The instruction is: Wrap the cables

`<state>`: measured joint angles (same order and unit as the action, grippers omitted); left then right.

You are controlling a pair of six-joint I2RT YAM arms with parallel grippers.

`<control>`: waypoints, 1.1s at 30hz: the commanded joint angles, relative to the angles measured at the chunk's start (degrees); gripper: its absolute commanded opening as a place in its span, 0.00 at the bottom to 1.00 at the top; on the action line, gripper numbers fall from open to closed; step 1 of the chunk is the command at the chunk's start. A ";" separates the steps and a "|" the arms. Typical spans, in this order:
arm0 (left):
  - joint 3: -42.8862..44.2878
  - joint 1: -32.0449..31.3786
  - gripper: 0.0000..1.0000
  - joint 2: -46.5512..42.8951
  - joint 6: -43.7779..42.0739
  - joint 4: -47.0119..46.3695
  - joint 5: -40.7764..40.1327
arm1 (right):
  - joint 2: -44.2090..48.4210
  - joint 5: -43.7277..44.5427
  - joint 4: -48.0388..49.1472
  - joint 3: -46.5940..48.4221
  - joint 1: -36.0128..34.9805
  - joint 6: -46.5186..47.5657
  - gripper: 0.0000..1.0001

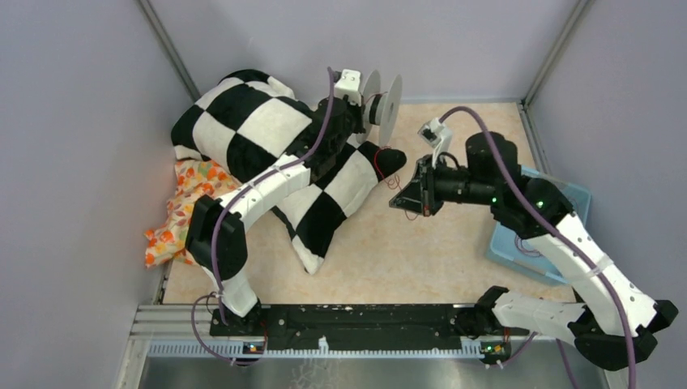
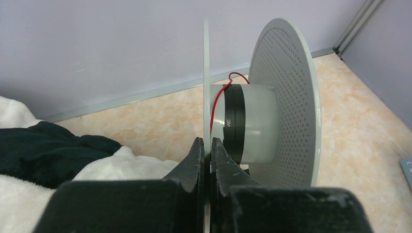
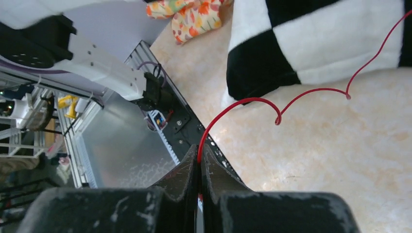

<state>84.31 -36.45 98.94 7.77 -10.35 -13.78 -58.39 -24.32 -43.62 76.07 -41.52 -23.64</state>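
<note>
From the overhead view I see my left gripper [image 2: 210,160] up at the top centre of the frame, reaching over the black-and-white checkered blanket [image 1: 267,130], with its fingers [image 2: 197,162] clenched on the thin near flange of a white spool [image 1: 386,101]. In the left wrist view that flange runs edge-on straight up between the two pads. Beyond it sit the pale hub with a black band and the perforated far flange, standing on edge above the beige table [image 1: 381,259]. The red cable [image 3: 243,103] comes off the hub in a small arc and drops down along the near flange. My right gripper [image 3: 199,158] sits near the middle of the overhead frame, just right of the blanket's dark corner and below the spool. Its fingers [image 3: 187,172] are pinched tight on the cable. In the right wrist view the wire rises out from between the pads, then curves toward the right of the frame in kinked bends. It crosses the table and the blanket's edge and leaves at the upper right of that view. An orange floral cloth [image 1: 180,212] lies at the left beside the blanket, partly tucked under it. A blue bin [image 1: 509,243] sits at the right edge of the table, beneath the right arm.
</note>
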 commanded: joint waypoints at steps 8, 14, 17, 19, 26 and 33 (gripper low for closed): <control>4.25 -1.82 0.00 0.23 -4.97 -6.58 8.05 | -6.33 13.86 -1.91 29.44 -0.37 13.32 0.00; 8.18 -3.70 0.00 2.61 -6.35 -0.14 19.51 | -8.34 28.45 -0.25 40.15 -0.36 17.71 0.00; 8.65 -5.30 0.00 3.28 -6.72 1.11 23.64 | -9.02 36.06 0.70 44.38 -0.31 19.57 0.00; 9.24 -6.49 0.00 3.76 -7.28 2.15 26.50 | -9.32 40.58 1.27 46.07 -0.36 20.73 0.00; 9.92 -9.09 0.00 3.17 -10.32 6.49 36.82 | -9.49 57.51 0.53 45.31 -0.26 23.31 0.00; 10.64 -7.32 0.00 1.47 -18.57 19.47 50.75 | -5.81 62.13 -0.86 36.48 5.85 25.34 0.00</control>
<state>92.51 -45.56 103.77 -6.33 6.74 26.65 -65.41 34.09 -43.05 115.44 -40.23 0.56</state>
